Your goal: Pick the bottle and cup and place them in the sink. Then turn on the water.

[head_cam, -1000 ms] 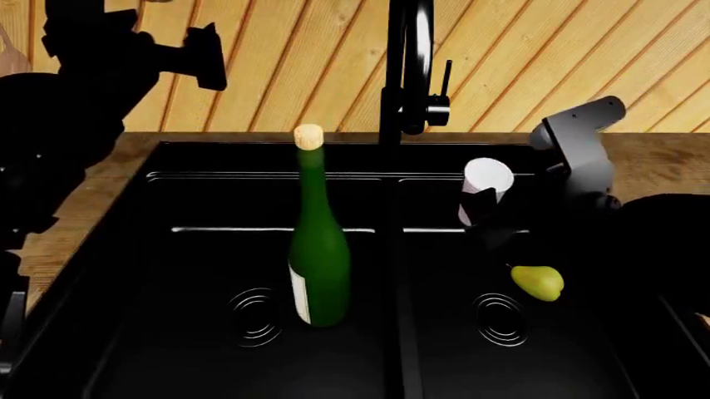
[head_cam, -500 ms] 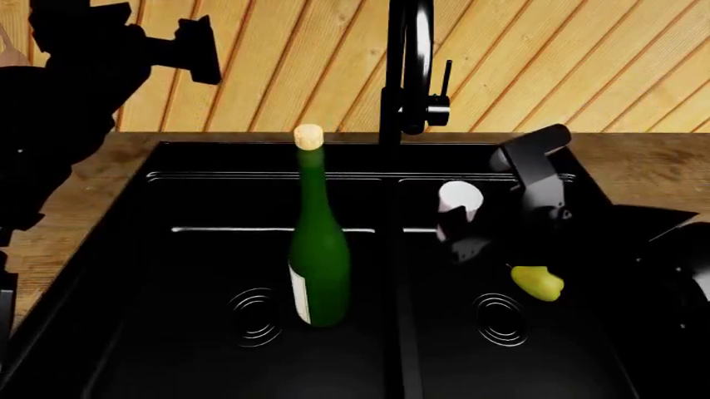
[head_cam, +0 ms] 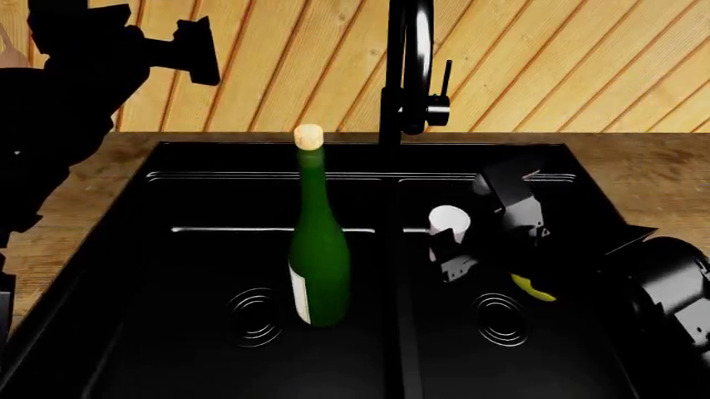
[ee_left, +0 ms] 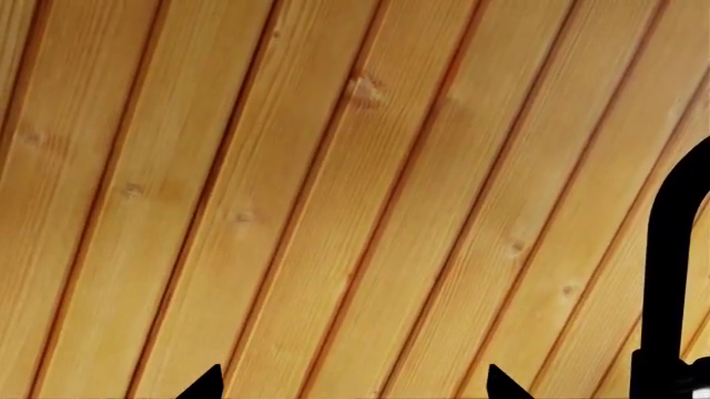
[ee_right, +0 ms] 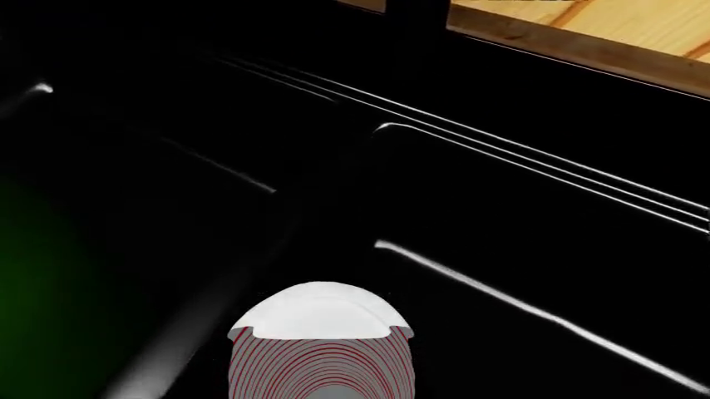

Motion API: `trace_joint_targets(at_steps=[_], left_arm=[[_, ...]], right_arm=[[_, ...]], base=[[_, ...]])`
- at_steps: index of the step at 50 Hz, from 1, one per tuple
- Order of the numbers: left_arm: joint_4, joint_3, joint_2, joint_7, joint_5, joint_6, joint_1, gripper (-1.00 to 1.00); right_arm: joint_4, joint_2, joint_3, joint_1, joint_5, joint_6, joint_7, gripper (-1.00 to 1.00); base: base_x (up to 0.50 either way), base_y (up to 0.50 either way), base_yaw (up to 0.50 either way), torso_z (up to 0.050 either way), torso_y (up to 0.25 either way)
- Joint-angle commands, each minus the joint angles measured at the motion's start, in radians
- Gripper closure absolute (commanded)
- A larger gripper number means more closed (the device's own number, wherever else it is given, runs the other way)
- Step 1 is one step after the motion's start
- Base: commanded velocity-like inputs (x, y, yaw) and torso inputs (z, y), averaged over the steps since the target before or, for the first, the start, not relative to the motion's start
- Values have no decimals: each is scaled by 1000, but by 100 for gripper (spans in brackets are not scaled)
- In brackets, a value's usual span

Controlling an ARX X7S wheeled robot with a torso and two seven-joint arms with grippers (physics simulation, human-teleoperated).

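One bottle (head_cam: pixel 319 249) stands upright in the left basin of the sink (head_cam: pixel 199 274), its base just beside that basin's ringed drain (head_cam: pixel 254 316), its cork at the top and its white label low on the body. One cup (head_cam: pixel 448 221) is in view, tilted and held above the right basin, near the central divider; in the right wrist view it shows as a white ribbed shape (ee_right: pixel 322 349) right at the camera, over the dark basin wall. The right gripper (head_cam: pixel 453 249) is clamped on the cup, its fingers close against the cup's sides, with the arm reaching in from the right over the basin. One small yellow-green fruit (head_cam: pixel 534 287) lies on the floor of the right basin, partly hidden behind the right arm, near the second ringed drain (head_cam: pixel 500 320). The sink has two basins and two drains, and one tall black faucet (head_cam: pixel 408 66) rises behind the divider. The left gripper (head_cam: pixel 199 54) is raised high at the left, well apart from the bottle and the sink, in front of the wooden plank wall (head_cam: pixel 577 58); in the left wrist view two dark fingertips (ee_left: pixel 205 384) stand well apart with nothing between them, so it is spread wide and holds nothing, facing the planks with the faucet's curve at the edge.
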Motion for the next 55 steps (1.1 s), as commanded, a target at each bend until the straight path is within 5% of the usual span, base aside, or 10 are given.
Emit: trace_joint_targets(at_steps=[1,55], left_arm=[[0,-2,-2,0,-1,4,5,-100],[-7,-4,-6,6,-6,17,21,-100]], right_arm=[[27,-14,-20,-17,-25,-21,-23,100],[101,-47,-63,-60,-46,-49,-56,100]], base=[[0,0,0,0,0],[0,0,0,0,0]])
